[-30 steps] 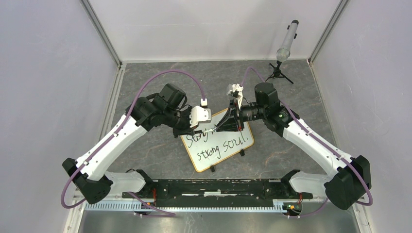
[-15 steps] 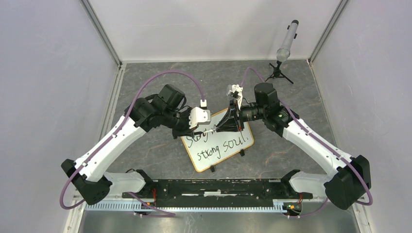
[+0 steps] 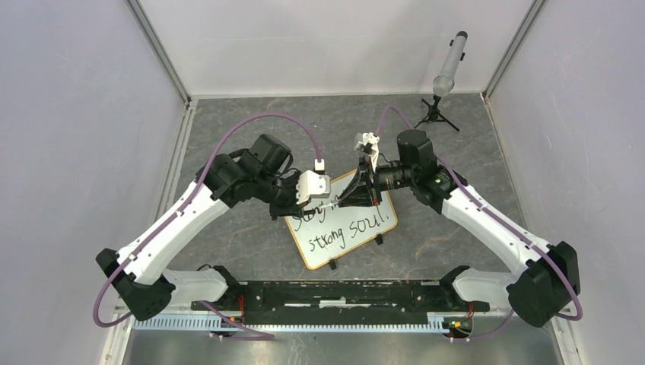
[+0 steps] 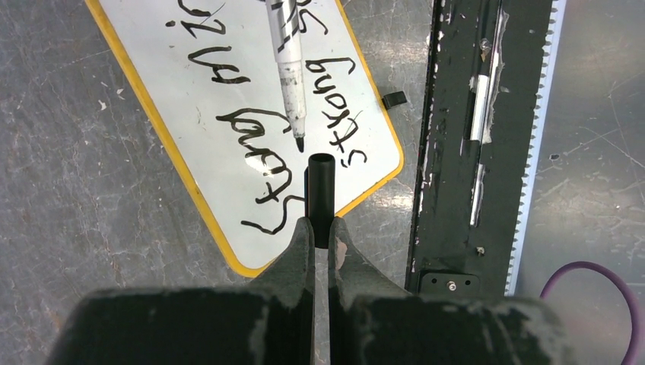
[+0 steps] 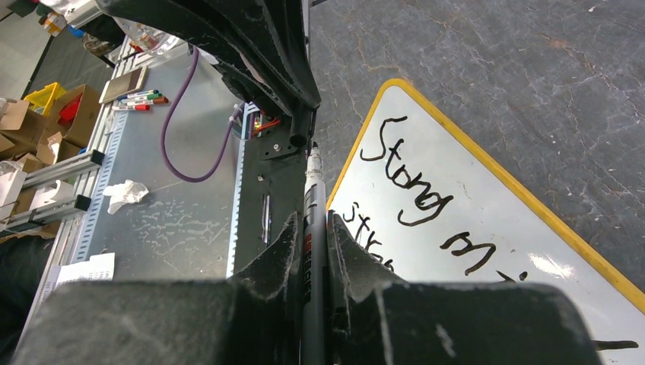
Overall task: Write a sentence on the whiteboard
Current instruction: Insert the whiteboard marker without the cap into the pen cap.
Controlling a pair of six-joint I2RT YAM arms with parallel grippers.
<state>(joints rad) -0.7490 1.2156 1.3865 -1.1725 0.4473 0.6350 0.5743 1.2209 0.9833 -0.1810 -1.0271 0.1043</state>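
The left gripper (image 4: 320, 228) has its two fingers squeezed tight on a small black cap (image 4: 321, 194). The cap is a short round tube, smooth and dark, with an open hole at its far end. The right gripper (image 5: 313, 228) has its fingers pressed close together on a marker (image 5: 313, 199), with only the pen's thin body between them. The marker is long and round, gray with black print on its side and a small dark tip. The tip is just beside the open end of the cap, but not inside it. The fingers of both grippers are black, with rough and scuffed edges. The whiteboard (image 3: 318, 257) lies flat on the table (image 3: 251, 236) between the two arms, right under both grippers, and it is turned at a slant. It is smooth, white and shiny, with a thin yellow-orange frame, round corners and two small black feet on its near edge. Black handwriting covers it, and the lower line reads "strong soul." The table is gray and looks like scratched stone.
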